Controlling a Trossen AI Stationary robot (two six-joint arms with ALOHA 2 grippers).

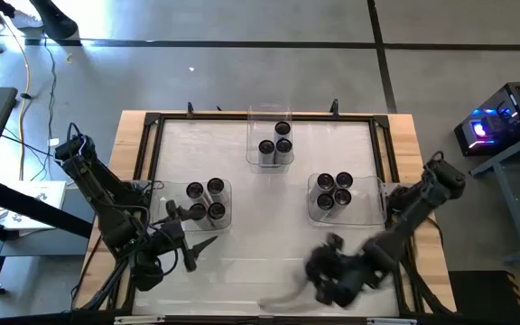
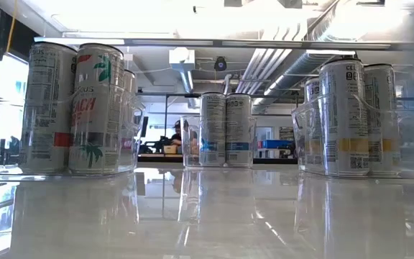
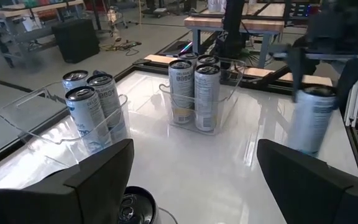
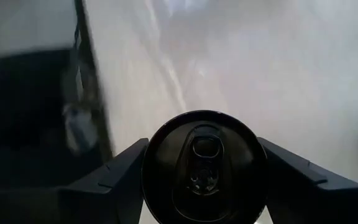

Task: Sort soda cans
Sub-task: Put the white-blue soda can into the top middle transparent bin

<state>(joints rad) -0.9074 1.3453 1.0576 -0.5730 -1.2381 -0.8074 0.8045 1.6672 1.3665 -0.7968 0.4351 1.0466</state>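
Right pincer (image 4: pixel 204 180) grips a soda can (image 4: pixel 205 167) — left pincer (image 1: pixel 199 244) gapes, empty.

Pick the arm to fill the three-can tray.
Right. The right gripper is shut on a can; the left gripper is open and empty by the left tray.

Your left gripper (image 1: pixel 208 242) sits high at the near-left of the table, fingers (image 3: pixel 98 177) spread wide with nothing between them, arm angled in from the left edge. Your right gripper (image 1: pixel 325 271) is at the near-right, arm bent inward, fingers (image 4: pixel 114 174) clamped on either side of a can (image 4: pixel 204 167).
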